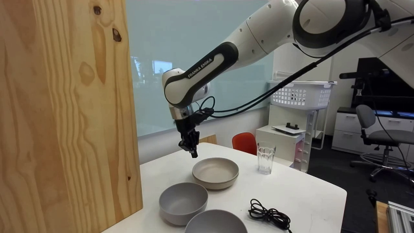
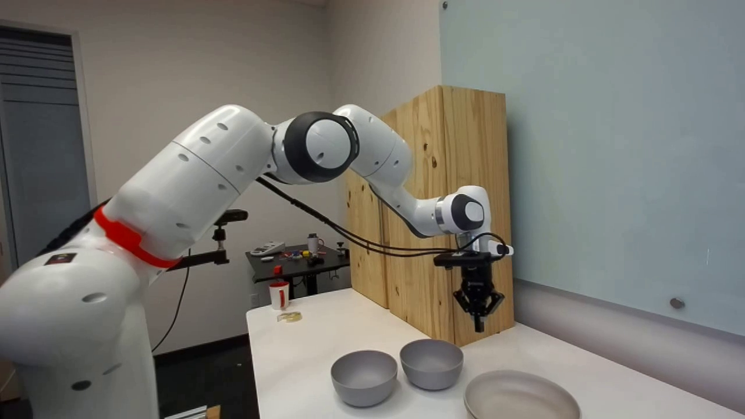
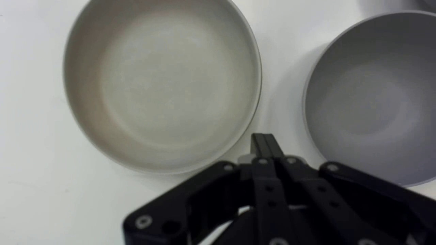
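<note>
Left to right in the wrist view, the beige dish (image 3: 163, 85) rests on the tabletop (image 3: 34, 187), the hand (image 3: 262, 135) hangs above with its 2 jaws together and empty, and the grey bowl (image 3: 371, 98) stands apart, presumably spaced to keep each rim accessible.

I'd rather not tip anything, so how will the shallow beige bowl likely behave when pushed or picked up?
The shallow beige bowl looks stiff, its rim an even circle. Wide and low, it would probably slide rather than tip. The second edge under its rim may mean two nested, so the top could shift.
</note>
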{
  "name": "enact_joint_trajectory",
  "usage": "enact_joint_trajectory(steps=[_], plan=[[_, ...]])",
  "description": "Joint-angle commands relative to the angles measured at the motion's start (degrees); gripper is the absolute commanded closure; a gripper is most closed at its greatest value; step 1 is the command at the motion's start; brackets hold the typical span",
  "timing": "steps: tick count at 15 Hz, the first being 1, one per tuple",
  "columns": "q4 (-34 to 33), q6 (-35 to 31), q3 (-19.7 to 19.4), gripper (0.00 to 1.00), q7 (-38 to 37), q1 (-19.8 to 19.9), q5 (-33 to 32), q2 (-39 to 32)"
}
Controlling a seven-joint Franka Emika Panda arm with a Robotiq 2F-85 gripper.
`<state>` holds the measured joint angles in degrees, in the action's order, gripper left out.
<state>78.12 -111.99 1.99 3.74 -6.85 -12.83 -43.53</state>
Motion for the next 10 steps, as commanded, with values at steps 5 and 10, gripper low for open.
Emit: enact_joint_trajectory(steps=[5,10], plan=[[0.04,1.70,-0.14,1.00,1.66,2.52,2.53,-1.85],[1.17,1.67,0.07,1.00,7.63,2.73,0.59,-2.52]])
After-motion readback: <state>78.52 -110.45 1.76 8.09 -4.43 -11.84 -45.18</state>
